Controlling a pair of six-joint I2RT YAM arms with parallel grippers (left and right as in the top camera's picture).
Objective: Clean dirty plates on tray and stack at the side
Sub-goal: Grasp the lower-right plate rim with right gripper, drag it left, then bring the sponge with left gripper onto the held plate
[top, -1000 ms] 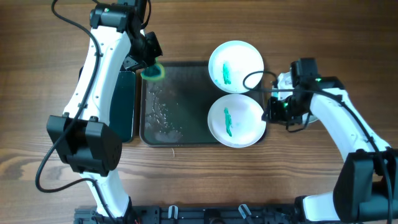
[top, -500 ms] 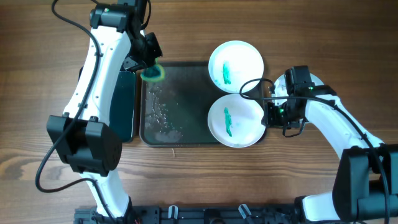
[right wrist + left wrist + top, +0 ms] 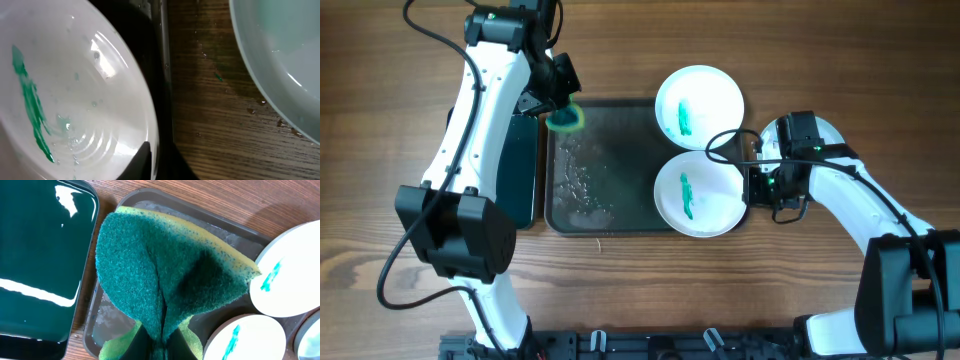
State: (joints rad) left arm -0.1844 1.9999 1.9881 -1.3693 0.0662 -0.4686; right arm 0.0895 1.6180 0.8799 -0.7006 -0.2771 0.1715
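My left gripper (image 3: pixel 561 100) (image 3: pixel 161 347) is shut on a green-yellow sponge (image 3: pixel 566 117) (image 3: pixel 165 270) and holds it over the far left corner of the dark tray (image 3: pixel 610 170) (image 3: pixel 97 325). Two white plates with teal smears lie at the tray's right end, one far (image 3: pixel 705 100) (image 3: pixel 295 275), one near (image 3: pixel 705 200) (image 3: pixel 75 100). My right gripper (image 3: pixel 757 184) (image 3: pixel 152 160) is closed on the near plate's right rim, one finger inside, one outside. A third plate (image 3: pixel 285 55) lies on the wood to the right, mostly hidden under the right arm in the overhead view.
A narrow glossy dark green tray (image 3: pixel 520 170) (image 3: pixel 35 255) lies against the big tray's left side. Water drops and foam lie on the big tray's left half (image 3: pixel 580 185). Drops wet the wood (image 3: pixel 210 75) between the tray rim and the third plate.
My right gripper has moved down at the tray's right edge and settled on the near plate's rim. The left arm and sponge have not moved.
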